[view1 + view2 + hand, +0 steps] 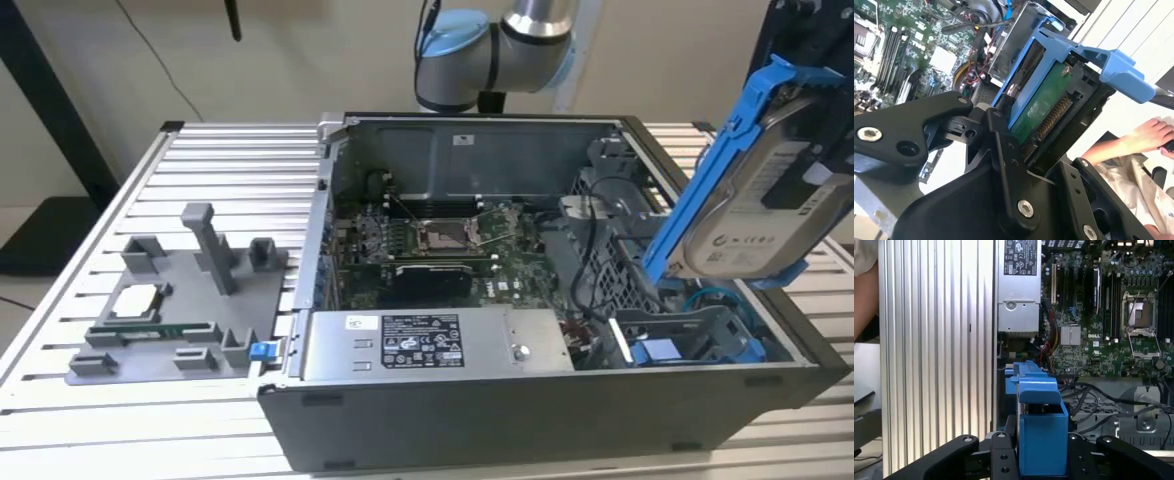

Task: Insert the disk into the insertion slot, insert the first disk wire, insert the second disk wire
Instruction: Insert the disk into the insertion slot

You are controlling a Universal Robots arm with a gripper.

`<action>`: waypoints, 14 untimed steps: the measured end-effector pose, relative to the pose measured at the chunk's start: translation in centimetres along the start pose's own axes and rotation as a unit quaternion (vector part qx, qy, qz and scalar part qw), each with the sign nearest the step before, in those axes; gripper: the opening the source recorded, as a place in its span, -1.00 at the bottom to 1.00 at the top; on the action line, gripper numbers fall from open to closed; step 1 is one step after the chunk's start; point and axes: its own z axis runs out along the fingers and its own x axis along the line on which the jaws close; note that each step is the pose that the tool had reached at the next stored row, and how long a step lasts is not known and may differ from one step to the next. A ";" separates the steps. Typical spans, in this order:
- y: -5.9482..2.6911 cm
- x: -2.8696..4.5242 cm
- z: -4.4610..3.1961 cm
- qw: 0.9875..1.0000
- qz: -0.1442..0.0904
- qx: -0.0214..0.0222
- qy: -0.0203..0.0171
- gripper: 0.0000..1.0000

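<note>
While the gripper (1040, 452) is clamped on the disk (754, 215), one black finger on each broad flat face, the drive hangs in the air and is not yet in the case. Grip looks firm, with the disk squeezed between both fingers in both wrist views.

In the exterior view the disk sits at the right edge of the frame, above the open computer case (534, 420). It is tilted steeply, with the long axis running from upper right down to lower left and the white label facing the camera. Its low end points toward the insertion slot (687, 325), the grey cage bay in the lower right corner of the case. The slot lies below the disk and a little toward the exterior view's left, near it but apart, no contact. Judged from that, the disk's long axis is not lined up with the bay opening.

The connector row (1054, 116) on the green board side is bare, no wire in it. Black cables (1094, 395) lie loose beside the cage.

Further out are the motherboard (427, 235) at centre, the power-supply box (427, 345) at the front of the case, and a grey parts fixture (174, 310) on the slatted table (80, 440) at left. A person's hand (1149, 137) rests off to the side.
</note>
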 end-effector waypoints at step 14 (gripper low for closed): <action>-0.51 0.69 1.80 1.000 0.000 0.000 0.000 -1.00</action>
